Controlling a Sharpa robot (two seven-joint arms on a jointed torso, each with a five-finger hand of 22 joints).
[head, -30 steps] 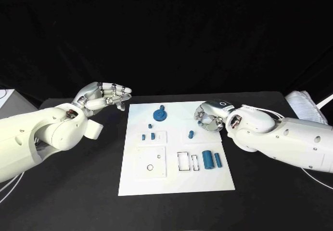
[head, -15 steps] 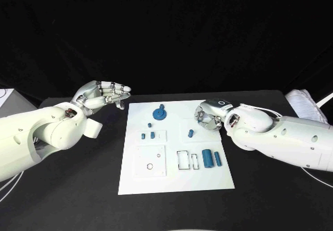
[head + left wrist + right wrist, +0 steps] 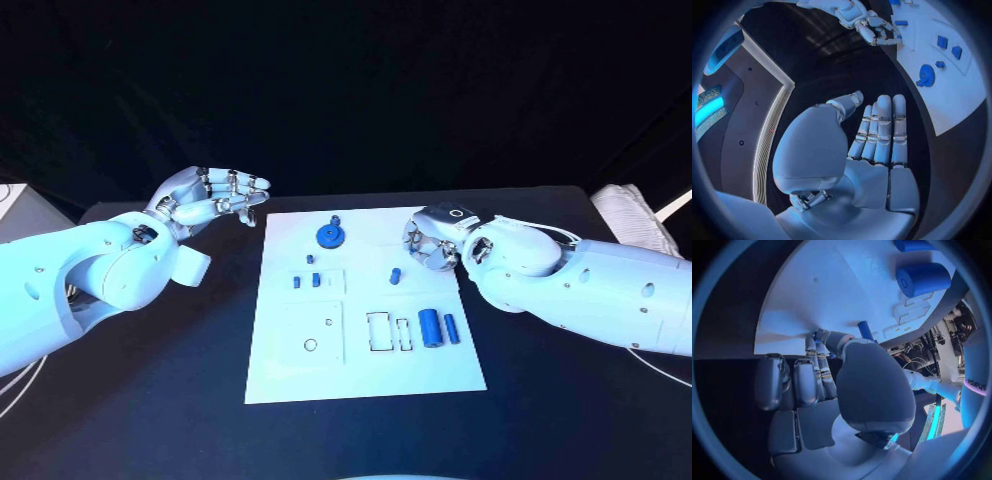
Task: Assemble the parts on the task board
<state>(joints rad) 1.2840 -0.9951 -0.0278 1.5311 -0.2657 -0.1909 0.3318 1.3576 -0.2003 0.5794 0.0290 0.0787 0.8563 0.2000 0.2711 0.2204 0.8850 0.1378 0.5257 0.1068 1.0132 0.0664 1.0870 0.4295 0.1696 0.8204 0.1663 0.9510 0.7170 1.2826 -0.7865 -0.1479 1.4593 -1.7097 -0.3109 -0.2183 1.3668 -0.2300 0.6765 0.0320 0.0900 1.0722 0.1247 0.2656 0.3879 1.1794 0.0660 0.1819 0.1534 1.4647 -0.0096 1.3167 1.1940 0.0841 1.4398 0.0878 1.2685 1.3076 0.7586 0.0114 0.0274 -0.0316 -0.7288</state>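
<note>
The right hand [image 3: 433, 240], its fingers curled on a small blue part, hangs by the small blue peg [image 3: 395, 275] on the white task board [image 3: 361, 370] (left hand [image 3: 214, 197] waits with loose, empty fingers off the board), so it should pinch gently.

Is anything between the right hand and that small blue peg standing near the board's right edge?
Nothing visible. The right hand hovers at the task board's right edge, and only bare white board lies between its fingers and the small peg. The large cylinders lie nearer the robot, off that line.
</note>
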